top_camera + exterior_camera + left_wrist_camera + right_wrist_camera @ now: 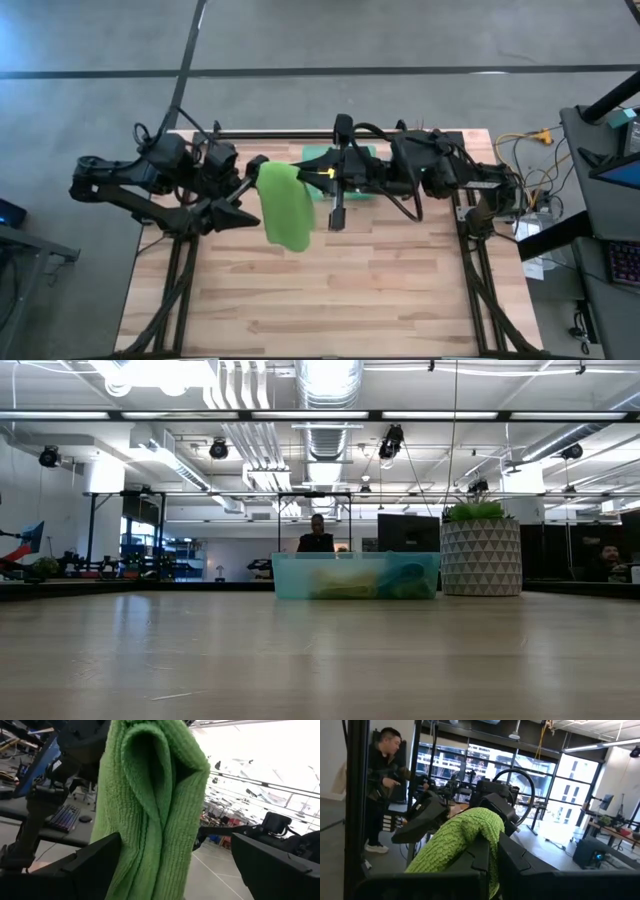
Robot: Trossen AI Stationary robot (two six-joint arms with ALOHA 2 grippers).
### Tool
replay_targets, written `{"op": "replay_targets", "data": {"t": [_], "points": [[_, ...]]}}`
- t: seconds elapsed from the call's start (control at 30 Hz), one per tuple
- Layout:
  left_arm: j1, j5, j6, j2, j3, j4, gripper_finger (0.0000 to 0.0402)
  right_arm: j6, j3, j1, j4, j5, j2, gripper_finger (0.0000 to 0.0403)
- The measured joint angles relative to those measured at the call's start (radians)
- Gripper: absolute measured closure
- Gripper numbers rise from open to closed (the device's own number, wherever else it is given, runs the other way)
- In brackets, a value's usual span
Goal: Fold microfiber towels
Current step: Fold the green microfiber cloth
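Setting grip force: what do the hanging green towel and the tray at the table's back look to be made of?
Green towel: soft looped microfiber, matte; its ribbed nap shows and it drapes limply. Tray: seemingly translucent plastic, smooth; the cloths inside show through its wall.

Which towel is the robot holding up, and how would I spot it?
Look above the wooden table, between the two dark arms. The lime green towel hangs there in the air, pinched at one corner by the right gripper. The other cloths lie bunched in the see-through tray at the table's far edge.
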Motion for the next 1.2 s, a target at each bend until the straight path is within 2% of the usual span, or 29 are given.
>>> {"op": "replay_targets", "data": {"t": [0.23, 0.4, 0.57, 0.83, 1.2], "points": [[-0.003, 0.001, 0.003, 0.035, -0.002, -0.002, 0.0043, -0.005, 0.0, -0.006, 0.0, -0.007, 0.0, 0.0394], [0.0, 0.001, 0.008, 0.038, -0.003, -0.002, 0.0043, 0.028, 0.0, -0.005, 0.005, -0.079, 0.0, 0.0394], [0.024, -0.002, 0.024, 0.011, -0.006, -0.004, 0.0043, 0.047, 0.002, 0.008, 0.011, -0.098, 0.0, 0.0394], [0.043, -0.133, 0.083, -0.051, -0.006, -0.108, 0.0043, 0.031, 0.002, 0.031, 0.06, -0.107, 0.0, 0.0394], [0.043, -0.07, 0.082, -0.061, -0.006, -0.094, 0.0043, 0.022, 0.002, 0.031, 0.101, -0.11, 0.0, 0.0394]]}}
